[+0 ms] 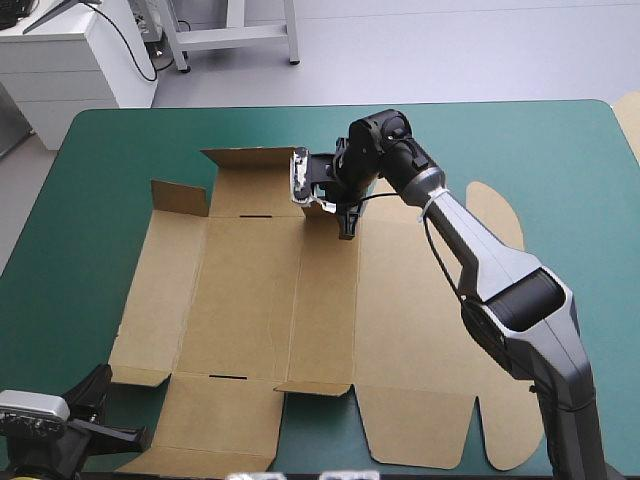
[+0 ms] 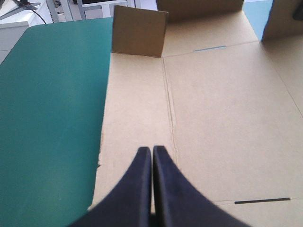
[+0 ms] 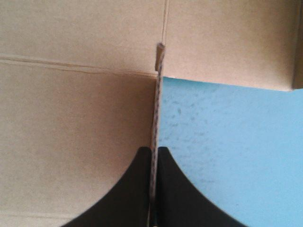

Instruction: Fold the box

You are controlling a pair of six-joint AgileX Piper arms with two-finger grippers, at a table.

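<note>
Brown cut-board box (image 1: 250,300), flat on teal-green surface (image 1: 120,150), far flap edge pinched in right pincer (image 3: 155,150), left pincer (image 2: 152,149) pressed together above near-left panel

High cam overlooks whole box (image 1: 245,295); both wrist cams close on it.

Lying mostly flat on the table (image 1: 90,210), spreading from its middle nearly to the near edge: box (image 1: 250,300), small flaps standing up toward the far edge.

Left claw (image 2: 152,151) closed over flat brown box (image 2: 227,118); corner flap (image 2: 139,30) upright ahead.
</note>
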